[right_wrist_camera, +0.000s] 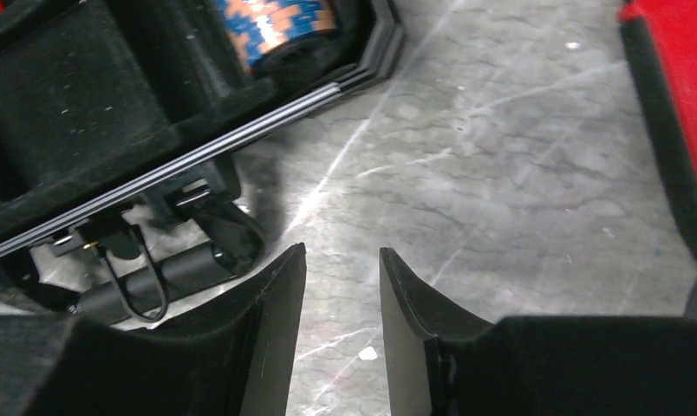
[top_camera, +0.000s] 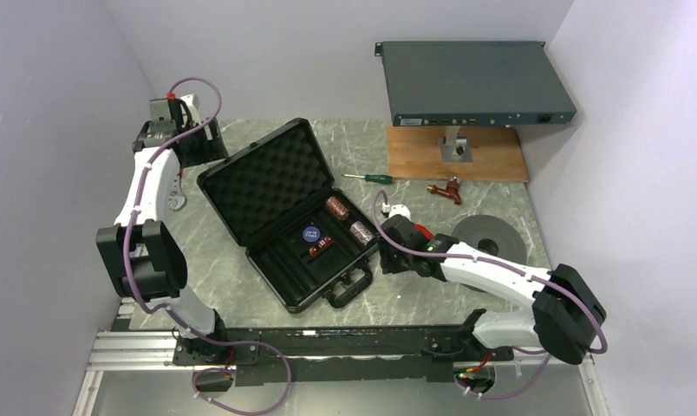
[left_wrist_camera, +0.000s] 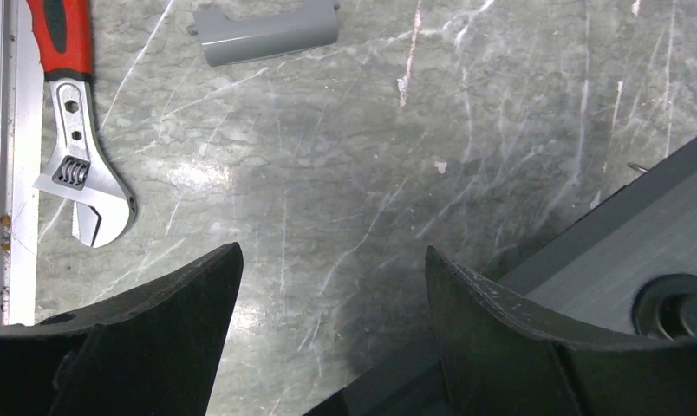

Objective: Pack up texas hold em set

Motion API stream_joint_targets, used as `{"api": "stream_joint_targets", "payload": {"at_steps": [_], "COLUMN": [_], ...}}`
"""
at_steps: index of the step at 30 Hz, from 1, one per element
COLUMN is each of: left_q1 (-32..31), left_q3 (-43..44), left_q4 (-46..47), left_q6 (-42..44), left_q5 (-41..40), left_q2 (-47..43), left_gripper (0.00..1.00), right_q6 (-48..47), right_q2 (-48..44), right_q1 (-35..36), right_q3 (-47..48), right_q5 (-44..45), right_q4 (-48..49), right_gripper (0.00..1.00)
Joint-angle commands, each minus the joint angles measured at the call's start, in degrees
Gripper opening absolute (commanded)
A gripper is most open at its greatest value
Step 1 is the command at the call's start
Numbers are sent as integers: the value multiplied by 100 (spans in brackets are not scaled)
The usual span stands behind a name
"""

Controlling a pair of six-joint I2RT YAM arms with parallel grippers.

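Black hard briefcase (top_camera: 284, 212) is laid open, egg-crate foam lid, striped chip stacks (top_camera: 338, 209) slotted inside. Left gripper (left_wrist_camera: 332, 286) is spread wide, right gripper (right_wrist_camera: 342, 295) barely parted, nothing gripped.

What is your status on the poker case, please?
Left gripper open, empty, behind lid. Right gripper slightly open, empty, by handle. Case open; chips, button inside. Nothing seen blocking lid.

Black hard briefcase (top_camera: 263, 182) lies open flat, turned diag., with the egg-crate foam lid laid back toward far left and the handle (top_camera: 348, 287) at the near-right edge. In the foam-lined base, two short chip stacks (top_camera: 338, 209) lie on their sides along the right end. Blue round button (top_camera: 311, 233) sits approx. mid-tray, w/ tiny red dice (top_camera: 320, 248) just beside it.
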Motion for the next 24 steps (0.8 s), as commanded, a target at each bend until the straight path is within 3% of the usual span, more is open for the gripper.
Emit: {"api": "stream_joint_targets", "payload": {"at_steps": [1,7,11,15,18,24], "left_q1": [-271,-490,-608,-624,-616,-325], "left_q3": [-170,-284,-452,-449,-331,436], "left_q4": [-449,-608,-574,-634,-691,-839], "left_q6": [85,173,207,277,344,198], "left_q5": [426,511,591,761,405,-253], "left_q2": [-426,-728,-949,-966,-937,-426], "left_gripper": [83,83,84,84,84,86], "right_q6": [-372,-755,-793,-856,-866,-739], "right_q2": [-33,-630,-578,34,332,154], "right_q1": [-19,-18,-14,-18,-18,-18], "right_q3": [237,376,656,1136,1379,1085], "right_q5": [-676,-1955,-2267,-2336,-2240,-2015], "right_q4": [547,1369,1785,1788,1625,1612], "right_gripper": [38,37,38,38,37,37]}}
